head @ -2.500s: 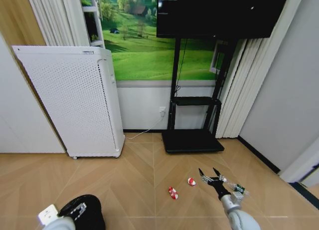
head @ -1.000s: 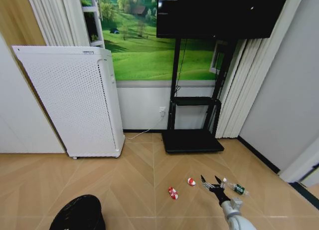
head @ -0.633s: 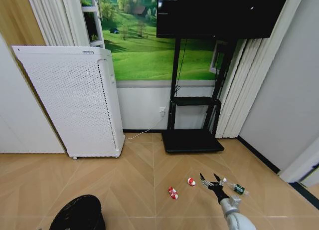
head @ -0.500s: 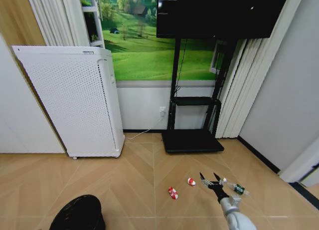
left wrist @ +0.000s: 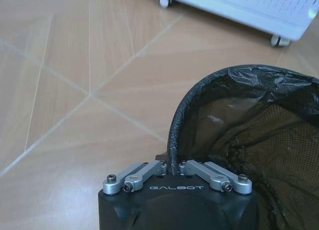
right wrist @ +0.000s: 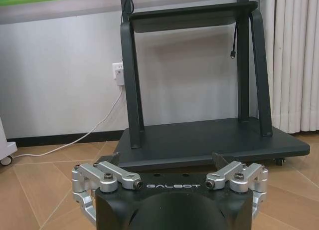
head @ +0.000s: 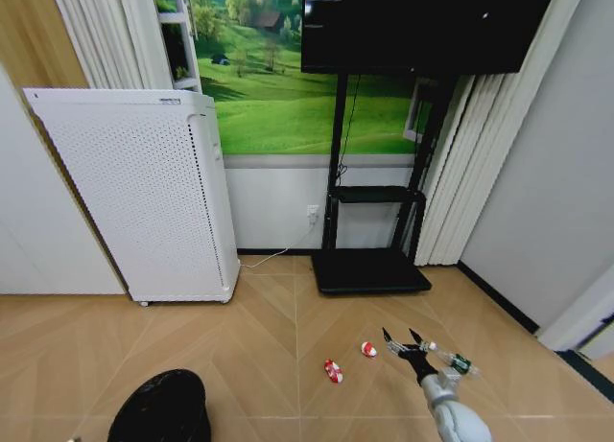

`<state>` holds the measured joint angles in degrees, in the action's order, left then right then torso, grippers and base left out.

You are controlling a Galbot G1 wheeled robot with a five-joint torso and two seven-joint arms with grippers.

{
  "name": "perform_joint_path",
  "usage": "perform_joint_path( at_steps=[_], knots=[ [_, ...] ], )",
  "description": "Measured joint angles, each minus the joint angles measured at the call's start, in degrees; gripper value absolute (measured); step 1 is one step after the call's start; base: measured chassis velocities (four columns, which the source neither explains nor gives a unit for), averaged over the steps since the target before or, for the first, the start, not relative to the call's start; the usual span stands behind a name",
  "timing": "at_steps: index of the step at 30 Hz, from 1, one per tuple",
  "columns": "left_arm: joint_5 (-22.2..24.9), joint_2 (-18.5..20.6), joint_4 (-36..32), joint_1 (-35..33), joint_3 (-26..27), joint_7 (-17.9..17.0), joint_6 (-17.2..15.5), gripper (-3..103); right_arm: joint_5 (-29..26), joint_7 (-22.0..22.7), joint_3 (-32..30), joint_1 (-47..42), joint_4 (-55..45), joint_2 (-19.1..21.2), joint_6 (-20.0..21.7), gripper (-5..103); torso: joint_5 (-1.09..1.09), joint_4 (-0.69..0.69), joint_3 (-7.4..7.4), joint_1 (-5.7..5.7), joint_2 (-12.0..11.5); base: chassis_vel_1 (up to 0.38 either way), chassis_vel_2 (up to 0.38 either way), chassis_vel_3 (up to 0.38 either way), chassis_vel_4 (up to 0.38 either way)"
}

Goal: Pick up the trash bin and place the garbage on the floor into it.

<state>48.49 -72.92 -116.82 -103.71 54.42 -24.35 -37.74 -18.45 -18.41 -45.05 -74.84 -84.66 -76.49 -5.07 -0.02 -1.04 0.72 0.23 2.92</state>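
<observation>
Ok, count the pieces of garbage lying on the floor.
3. Two small red-and-white wrapper lumps lie side by side on the tan parquet; a small clear green-labelled plastic bottle lies just beyond the open right pincer. More may be hidden.

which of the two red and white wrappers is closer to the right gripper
The red-and-white wrapper just left of the open right gripper; the other wrapper lies farther left, nearer the robot.
</observation>
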Motion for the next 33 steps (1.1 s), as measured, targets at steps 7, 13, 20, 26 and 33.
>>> perform_joint_path(
  at_steps=[7, 13, 20, 26, 33],
  knots=[
    [-10.72, 1.76, 2.84, 6.60, -1.62, 9.24, 10.61, 4, 0.22, 0.18, 0.04, 0.19, 0.20, -0.03, 0.20, 100, 0.00, 0.01, 0.01, 0.00, 0.00, 0.000, 0.000, 0.000, 0.000],
    [-18.17, 3.34, 5.97, 14.06, -4.96, 18.43, 19.87, 4, 0.20, 0.20, 0.00, 0.08, 0.19, 0.06, 0.30, 100, -0.02, -0.01, 0.00, 0.00, 0.00, 0.000, 0.000, 0.000, 0.000],
    [-18.54, 6.06, 13.36, 25.94, -9.93, 26.66, 24.18, 4, 0.44, 0.39, -0.16, -0.18, 0.23, -0.62, 0.11, 100, 0.02, 0.00, 0.01, 0.00, -0.01, 0.000, 0.000, 0.000, 0.000],
    [-17.97, 8.55, 19.18, 36.44, -15.45, 29.42, 25.28, 4, 1.68, 3.35, 0.45, 0.17, 0.05, -2.45, -0.39, 100, 0.02, -0.01, 0.01, 0.00, 0.00, 0.000, 0.000, 0.000, 0.000],
    [-17.10, 9.92, 23.73, 42.93, -20.91, 31.63, 26.07, 4, 3.08, 4.73, 1.40, 1.00, 0.05, -4.18, -0.48, 100, 0.03, -0.01, 0.01, 0.00, 0.00, 0.000, 0.000, 0.000, 0.000]
  ],
)
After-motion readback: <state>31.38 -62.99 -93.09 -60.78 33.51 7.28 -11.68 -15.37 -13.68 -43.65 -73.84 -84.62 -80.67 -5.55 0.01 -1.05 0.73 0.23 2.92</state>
